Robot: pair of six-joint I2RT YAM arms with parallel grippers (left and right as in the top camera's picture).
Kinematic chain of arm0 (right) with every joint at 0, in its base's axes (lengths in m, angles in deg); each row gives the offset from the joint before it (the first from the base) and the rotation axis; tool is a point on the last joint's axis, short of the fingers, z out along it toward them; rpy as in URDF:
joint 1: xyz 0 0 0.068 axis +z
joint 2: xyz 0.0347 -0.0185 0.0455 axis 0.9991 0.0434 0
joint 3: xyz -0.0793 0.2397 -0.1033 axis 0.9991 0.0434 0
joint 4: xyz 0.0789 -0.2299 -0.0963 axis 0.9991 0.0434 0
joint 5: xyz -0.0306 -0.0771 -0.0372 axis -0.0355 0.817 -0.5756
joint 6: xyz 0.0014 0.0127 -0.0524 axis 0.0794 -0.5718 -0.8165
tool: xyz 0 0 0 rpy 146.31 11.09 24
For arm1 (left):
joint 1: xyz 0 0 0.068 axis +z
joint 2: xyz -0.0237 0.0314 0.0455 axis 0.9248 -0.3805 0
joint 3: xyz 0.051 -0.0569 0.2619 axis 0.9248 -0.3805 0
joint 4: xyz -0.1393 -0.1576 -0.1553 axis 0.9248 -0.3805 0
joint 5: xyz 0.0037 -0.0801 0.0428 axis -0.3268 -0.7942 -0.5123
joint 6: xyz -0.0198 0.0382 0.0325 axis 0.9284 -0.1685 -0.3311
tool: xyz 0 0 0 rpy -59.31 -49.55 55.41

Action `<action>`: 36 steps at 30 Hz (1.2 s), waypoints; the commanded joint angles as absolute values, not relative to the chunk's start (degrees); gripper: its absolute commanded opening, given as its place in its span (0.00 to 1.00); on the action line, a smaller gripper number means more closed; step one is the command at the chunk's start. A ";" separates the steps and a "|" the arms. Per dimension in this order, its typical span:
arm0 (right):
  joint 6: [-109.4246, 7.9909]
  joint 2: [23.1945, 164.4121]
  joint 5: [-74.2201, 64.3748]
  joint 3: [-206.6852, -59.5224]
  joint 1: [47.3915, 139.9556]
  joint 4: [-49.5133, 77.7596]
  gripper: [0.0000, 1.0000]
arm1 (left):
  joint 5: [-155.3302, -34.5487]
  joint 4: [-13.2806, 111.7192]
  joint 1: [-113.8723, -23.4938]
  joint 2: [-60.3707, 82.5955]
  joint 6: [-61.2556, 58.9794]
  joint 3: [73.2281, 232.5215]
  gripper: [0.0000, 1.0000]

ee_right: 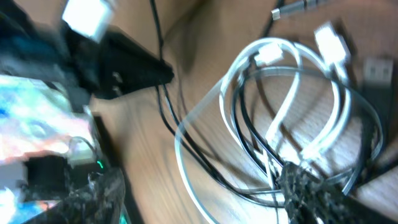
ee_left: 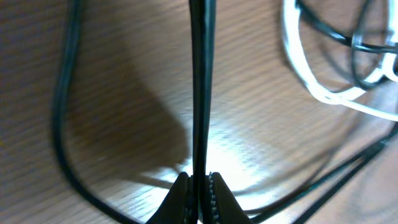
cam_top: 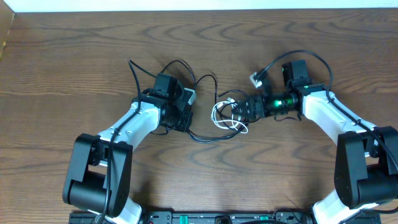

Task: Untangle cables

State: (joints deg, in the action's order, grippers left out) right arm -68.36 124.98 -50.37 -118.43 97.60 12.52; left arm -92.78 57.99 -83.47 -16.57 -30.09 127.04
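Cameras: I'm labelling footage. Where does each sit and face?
Overhead: above the table, facing straight down; left arm and right arm show.
Left wrist: on the left arm, facing down its fingers, shut on the black cable.
Right wrist: on the right arm, facing the white cable coils; fingers blurred.
Shared: all three see the white cable.

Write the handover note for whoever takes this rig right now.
Left gripper: jaws shut on the black cable.
Right gripper: jaws look apart, down at the white cable coil.
Cables: the white one lies looped mid-table, with black strands running through its loops.
Done: nothing separated yet.
Left: draw the black cable out of the coil, then lay the two apart.
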 commanded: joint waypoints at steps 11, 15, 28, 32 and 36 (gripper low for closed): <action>-81.16 125.05 -37.13 -118.41 109.31 22.05 0.68 | -97.13 58.19 -83.29 -16.48 -33.45 127.61 0.07; -81.21 125.05 -32.45 -118.41 112.48 22.92 0.33 | -97.13 58.19 -83.29 -16.48 -33.45 127.61 0.07; -83.63 125.05 -40.91 -118.41 112.63 22.94 0.01 | -97.13 58.24 -83.29 -16.48 -33.02 127.61 0.08; -84.57 125.07 -45.85 -118.36 112.63 23.99 0.01 | -97.13 58.24 -83.29 -16.48 -32.62 127.61 0.07; -82.08 125.77 -45.92 -117.86 112.68 23.88 0.10 | -97.13 58.21 -83.29 -16.48 -32.60 127.61 0.08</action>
